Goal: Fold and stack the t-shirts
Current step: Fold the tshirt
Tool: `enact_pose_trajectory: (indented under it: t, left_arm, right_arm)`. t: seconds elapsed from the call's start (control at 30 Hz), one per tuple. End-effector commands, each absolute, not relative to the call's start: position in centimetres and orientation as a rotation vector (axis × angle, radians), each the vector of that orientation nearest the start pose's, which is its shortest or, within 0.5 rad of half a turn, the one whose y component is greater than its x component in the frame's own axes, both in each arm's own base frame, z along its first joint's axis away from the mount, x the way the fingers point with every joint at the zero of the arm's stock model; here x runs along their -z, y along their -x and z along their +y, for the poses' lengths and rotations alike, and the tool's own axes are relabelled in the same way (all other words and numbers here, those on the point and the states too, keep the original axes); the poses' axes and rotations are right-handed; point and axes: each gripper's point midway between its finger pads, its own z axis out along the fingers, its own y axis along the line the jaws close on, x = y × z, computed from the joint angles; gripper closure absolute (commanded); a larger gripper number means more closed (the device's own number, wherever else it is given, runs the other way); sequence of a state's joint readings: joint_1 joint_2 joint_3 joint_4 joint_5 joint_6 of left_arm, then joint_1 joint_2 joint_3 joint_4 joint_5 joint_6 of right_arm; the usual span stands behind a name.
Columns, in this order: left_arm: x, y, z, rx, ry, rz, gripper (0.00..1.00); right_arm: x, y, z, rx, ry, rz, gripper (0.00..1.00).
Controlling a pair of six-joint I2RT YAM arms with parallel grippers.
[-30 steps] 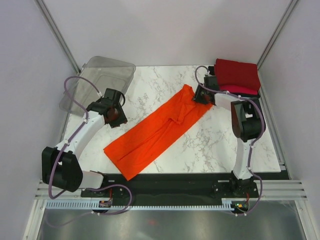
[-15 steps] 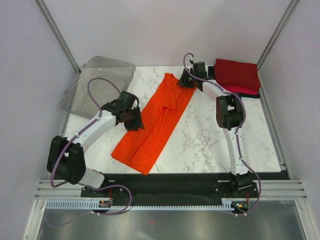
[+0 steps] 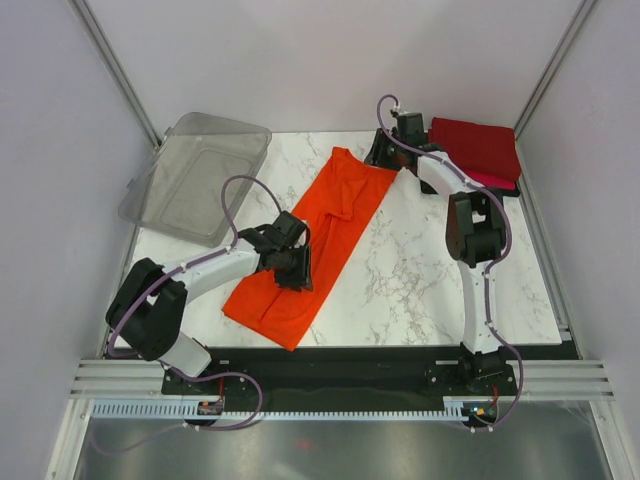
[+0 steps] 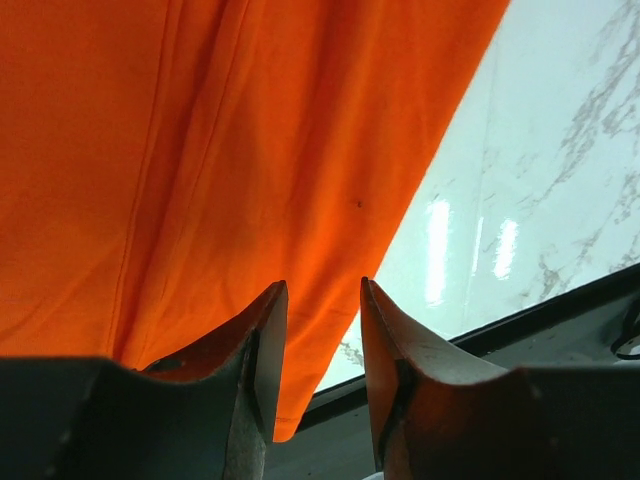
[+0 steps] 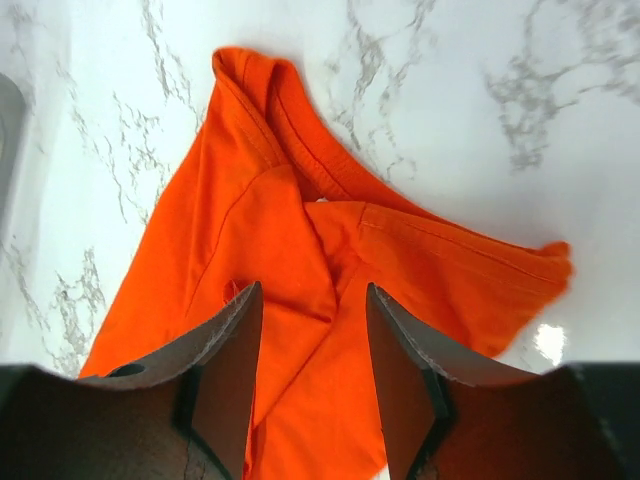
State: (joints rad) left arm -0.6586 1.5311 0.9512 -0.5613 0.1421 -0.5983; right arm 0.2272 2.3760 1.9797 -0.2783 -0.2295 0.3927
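The orange t-shirt (image 3: 335,220) lies as a long strip slanting across the table (image 3: 440,270). Light and limp, it will likely sag, so the hem and collar edges look best for pinching. The left claw (image 3: 297,276) hovers open over its near half, and the right claw (image 3: 380,155) is open by the collar.

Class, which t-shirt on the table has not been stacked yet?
The orange t-shirt, lying stretched out mid-table; the dark red t-shirt sits folded in the far right corner.

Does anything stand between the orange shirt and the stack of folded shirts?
Only the right arm: its forearm crosses the table between the orange shirt and the red stack. No loose thing lies there.
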Motion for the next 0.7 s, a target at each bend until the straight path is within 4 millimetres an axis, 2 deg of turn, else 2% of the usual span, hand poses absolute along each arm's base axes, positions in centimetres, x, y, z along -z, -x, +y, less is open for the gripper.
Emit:
enact_pose_trajectory:
  t: [0.0, 0.17, 0.3, 0.67]
  left_arm:
    - [-5.2, -22.0, -23.1, 0.534, -0.111, 2.802, 0.57]
    - [-4.5, -20.7, -22.5, 0.550, -0.106, 2.824, 0.57]
    - [-3.5, -19.3, -21.2, 0.523, -0.102, 2.845, 0.57]
    - [-1.6, -17.4, -19.9, 0.483, -0.061, 2.903, 0.57]
  right_arm:
    - [-13.8, -59.8, 16.9, -0.529, -0.136, 2.184, 0.46]
    - [-11.8, -58.6, 14.2, -0.498, -0.292, 2.234, 0.47]
    - [-10.7, -58.7, 13.6, -0.497, -0.315, 2.233, 0.48]
    - [-4.9, -58.9, 12.2, -0.466, -0.402, 2.271, 0.48]
